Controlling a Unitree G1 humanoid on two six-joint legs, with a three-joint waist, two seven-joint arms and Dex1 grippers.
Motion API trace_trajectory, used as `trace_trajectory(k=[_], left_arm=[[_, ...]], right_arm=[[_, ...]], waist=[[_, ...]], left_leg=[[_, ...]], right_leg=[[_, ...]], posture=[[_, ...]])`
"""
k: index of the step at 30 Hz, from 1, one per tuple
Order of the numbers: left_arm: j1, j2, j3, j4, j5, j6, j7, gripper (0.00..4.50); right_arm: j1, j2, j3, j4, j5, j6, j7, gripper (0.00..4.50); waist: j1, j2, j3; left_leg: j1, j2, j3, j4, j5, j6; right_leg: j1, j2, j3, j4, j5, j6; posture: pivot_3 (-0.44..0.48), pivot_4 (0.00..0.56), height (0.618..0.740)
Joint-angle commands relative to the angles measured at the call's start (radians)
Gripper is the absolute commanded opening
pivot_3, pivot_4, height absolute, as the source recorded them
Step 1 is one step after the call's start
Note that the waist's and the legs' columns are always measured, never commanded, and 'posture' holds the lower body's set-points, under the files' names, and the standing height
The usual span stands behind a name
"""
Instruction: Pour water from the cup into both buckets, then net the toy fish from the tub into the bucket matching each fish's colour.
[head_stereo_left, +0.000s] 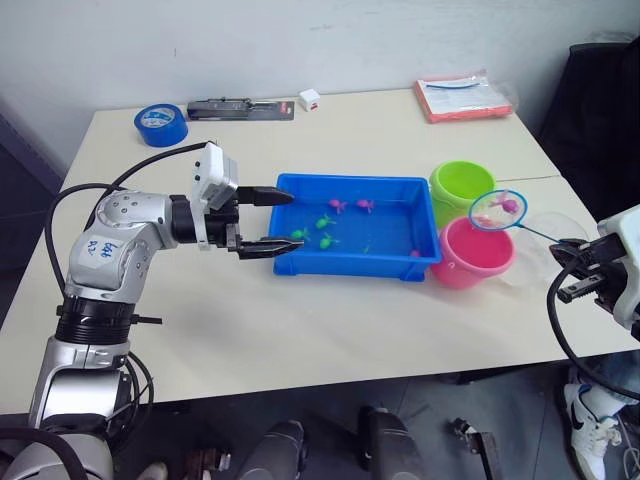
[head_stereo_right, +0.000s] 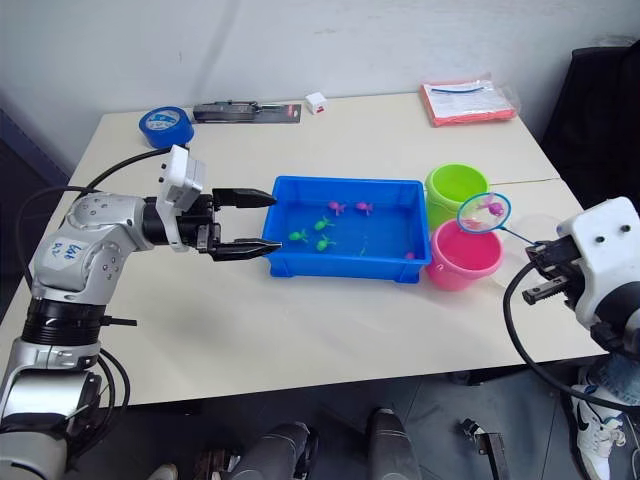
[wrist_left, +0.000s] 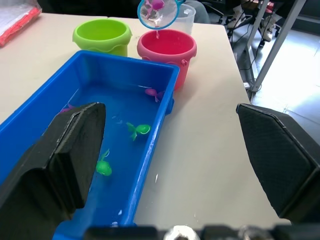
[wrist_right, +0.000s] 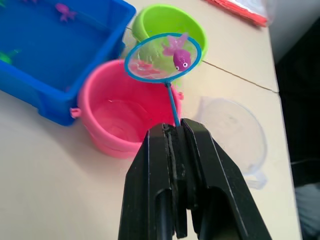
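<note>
The blue tub (head_stereo_left: 350, 183) sits mid-table and holds water with several green and pink toy fish (head_stereo_left: 325, 222). My left gripper (head_stereo_left: 297, 219) is open, its two fingers held high near the tub's left end. To the tub's right stand the lime green bucket (head_stereo_left: 462, 185) and, nearer me, the pink bucket (head_stereo_left: 475, 258). Above the pink bucket's far rim hovers the net (wrist_right: 162, 56), with a pink fish (wrist_right: 177, 54) lying in it. My right gripper (wrist_right: 172, 129) is shut on the net's thin handle. The clear cup (wrist_right: 232, 131) stands right of the pink bucket.
A blue tape roll (head_stereo_left: 161, 124), a black tool (head_stereo_left: 240, 108) and a small white box (head_stereo_left: 309, 99) lie along the table's far edge. A red packet (head_stereo_left: 462, 97) sits at the far right. A black chair (head_stereo_left: 600, 100) stands beyond the table's right side.
</note>
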Motion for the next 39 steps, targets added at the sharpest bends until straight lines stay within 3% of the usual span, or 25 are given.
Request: trace_trajectory(k=[1, 7, 14, 24, 31, 39], left_arm=[[-0.018, 0.0, 0.009, -0.002, 0.003, -0.016, -0.014, 4.5], [-0.016, -0.001, 0.012, -0.006, 0.004, -0.015, -0.023, 4.5], [-0.011, 0.002, 0.015, -0.011, 0.003, -0.01, -0.032, 4.5], [-0.002, -0.005, 0.012, -0.016, 0.003, -0.015, -0.032, 4.5], [-0.006, -0.019, 0.009, -0.008, 0.009, -0.022, -0.032, 4.5], [0.0, -0.024, 0.013, -0.014, 0.006, -0.02, -0.03, 4.5]], right_arm=[[0.058, -0.023, 0.016, -0.05, -0.188, -0.11, 0.076, 0.78], [0.157, -0.05, 0.105, -0.048, -0.492, -0.295, 0.181, 0.78], [0.165, -0.064, 0.172, -0.003, -0.758, -0.44, 0.265, 0.78], [0.162, -0.062, 0.143, 0.069, -1.0, -0.662, 0.4, 0.78], [0.154, -0.039, 0.136, 0.134, -1.187, -0.874, 0.415, 0.78], [0.149, 0.028, 0.105, 0.19, -1.361, -1.084, 0.338, 0.78]], waist=[[0.0, 0.0, 0.0], [0.0, 0.0, 0.0], [-0.001, 0.0, 0.0], [-0.001, 0.0, 0.0], [-0.001, 0.0, 0.0], [-0.001, 0.0, 0.0]], left_leg=[[0.0, 0.0, 0.0, 0.0, 0.0, 0.0], [0.001, 0.0, 0.001, 0.0, 0.0, 0.0], [0.001, 0.0, 0.002, 0.0, 0.0, 0.0], [0.001, 0.0, 0.003, 0.0, 0.0, 0.0], [0.001, 0.0, 0.003, 0.0, 0.0, 0.0], [0.002, 0.0, 0.004, 0.0, 0.0, 0.0]], right_leg=[[0.0, 0.0, 0.0, 0.0, 0.0, 0.0], [0.0, 0.001, 0.002, 0.0, 0.0, 0.0], [0.0, 0.001, 0.003, 0.0, 0.0, 0.0], [0.0, 0.002, 0.003, 0.0, 0.0, 0.0], [0.0, 0.003, 0.004, 0.0, 0.0, 0.0], [-0.001, 0.003, 0.005, 0.001, 0.0, 0.0]], posture=[[0.0, 0.15, 0.74], [0.0, 0.15, 0.74], [0.0, 0.15, 0.74], [0.0, 0.15, 0.74], [0.0, 0.15, 0.74], [0.0, 0.15, 0.74]])
